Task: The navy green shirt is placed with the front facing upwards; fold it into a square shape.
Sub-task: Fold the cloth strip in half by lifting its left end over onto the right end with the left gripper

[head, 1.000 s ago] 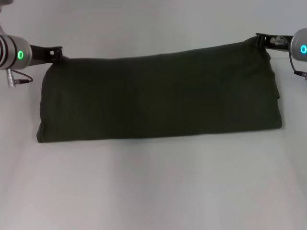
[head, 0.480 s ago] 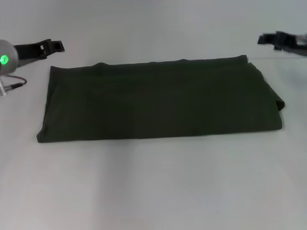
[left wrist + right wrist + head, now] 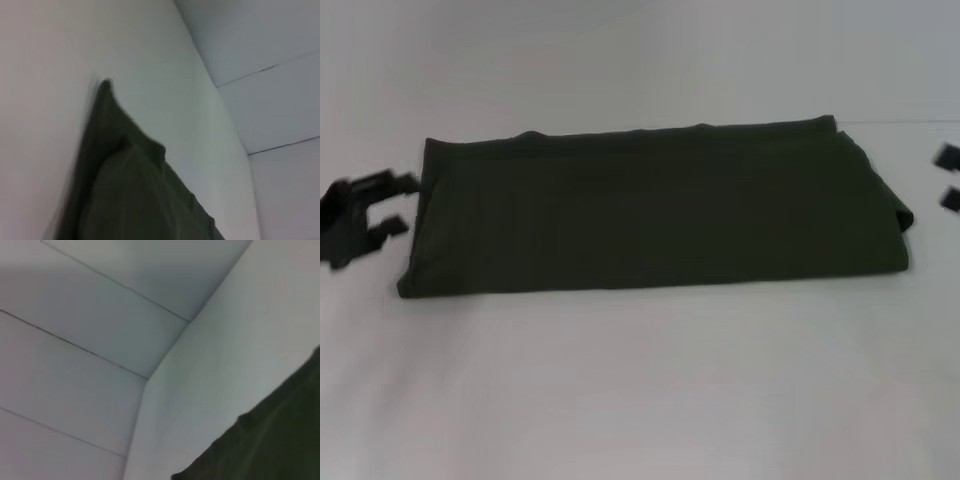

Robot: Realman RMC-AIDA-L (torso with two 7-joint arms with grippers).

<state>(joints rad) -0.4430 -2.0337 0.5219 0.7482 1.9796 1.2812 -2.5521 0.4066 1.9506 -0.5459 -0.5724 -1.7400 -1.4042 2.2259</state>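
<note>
The navy green shirt (image 3: 655, 210) lies flat on the white table as a long folded band, its plain dark side up and no lettering showing. My left gripper (image 3: 404, 205) hovers just off the band's left end, blurred, open, with nothing between its fingers. At the picture's right edge, a short way off the band's right end, my right gripper (image 3: 946, 177) is also open and empty. A corner of the shirt (image 3: 125, 190) shows in the lower part of the left wrist view. The right wrist view catches an edge of the shirt (image 3: 270, 450). Neither wrist view shows fingers.
The white table (image 3: 640, 390) stretches bare in front of the shirt. Behind it stands a pale panelled wall (image 3: 100, 315) with thin seams.
Both grippers let go of the shirt's far corners and swung outward and nearer, beside its two ends. The lifted far edge dropped and the shirt now lies flat.
</note>
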